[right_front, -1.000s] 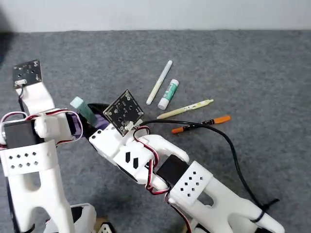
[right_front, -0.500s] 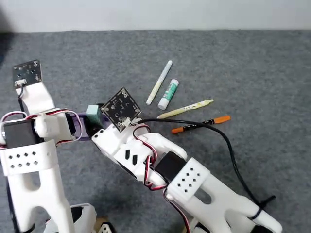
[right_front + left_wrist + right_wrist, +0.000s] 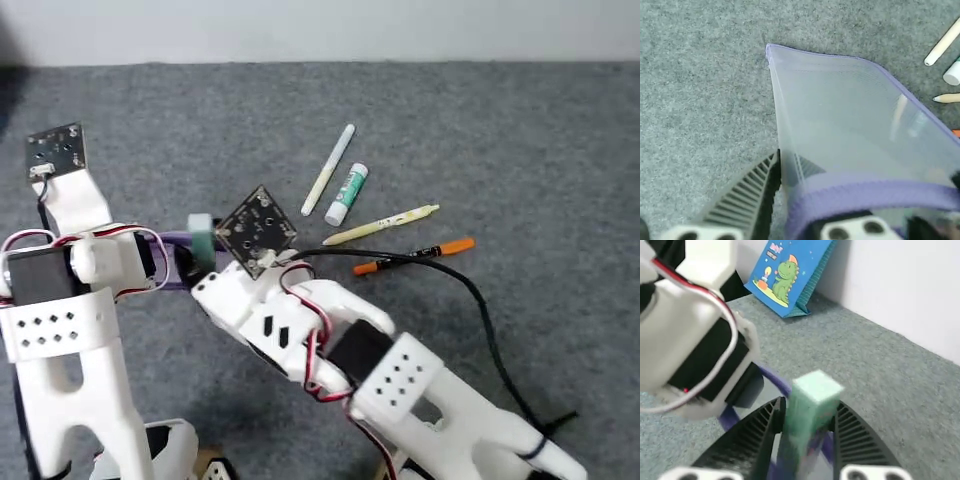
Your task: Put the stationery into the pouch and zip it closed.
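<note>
Two arms are working side by side on the grey carpet [image 3: 520,150]. The left gripper [image 3: 782,175] is pinching the sheer wall of the pouch [image 3: 840,140] just under its purple zip band, jaws closed down on the fabric and holding that edge up off the carpet. The right gripper [image 3: 809,412] is clamping a mint-green block [image 3: 812,390] on end between its ribbed jaws, parted only as far as the block is wide. The block is hanging right at the pouch's purple rim, but whether its lower end is inside cannot be told. A white pen [image 3: 328,170], glue stick [image 3: 347,194], yellow pencil [image 3: 382,225] and orange pen [image 3: 415,255] are lying together on the carpet, apart from the pouch.
</note>
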`<action>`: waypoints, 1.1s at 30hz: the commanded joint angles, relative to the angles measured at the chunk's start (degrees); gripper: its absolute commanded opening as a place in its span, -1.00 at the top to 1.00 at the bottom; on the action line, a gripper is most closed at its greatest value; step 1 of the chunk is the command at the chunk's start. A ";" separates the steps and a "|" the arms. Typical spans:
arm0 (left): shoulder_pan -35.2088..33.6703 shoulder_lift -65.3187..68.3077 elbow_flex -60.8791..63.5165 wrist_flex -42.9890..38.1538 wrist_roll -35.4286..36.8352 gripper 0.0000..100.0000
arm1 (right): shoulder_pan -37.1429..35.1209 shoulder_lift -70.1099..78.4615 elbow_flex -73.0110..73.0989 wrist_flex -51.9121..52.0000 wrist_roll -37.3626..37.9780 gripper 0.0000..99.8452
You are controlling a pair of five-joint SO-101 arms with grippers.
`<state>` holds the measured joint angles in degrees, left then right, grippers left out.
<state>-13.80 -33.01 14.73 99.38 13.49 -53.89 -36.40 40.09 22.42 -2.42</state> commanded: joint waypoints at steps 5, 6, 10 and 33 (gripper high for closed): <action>0.35 0.18 -2.07 0.18 0.62 0.97 | -1.80 6.55 -3.43 -13.41 5.63 0.76; 0.35 0.18 -2.07 0.18 0.62 0.97 | -1.80 7.16 -3.25 -14.29 6.07 0.76; 0.35 0.18 -2.07 0.26 0.62 0.97 | -1.10 7.87 -2.73 -12.70 5.98 0.76; 0.44 0.09 -2.07 0.44 0.62 0.97 | 0.22 8.84 -2.90 -17.54 10.90 0.75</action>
<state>-13.89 -33.01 14.73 98.86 13.49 -54.15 -25.67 40.09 3.43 7.78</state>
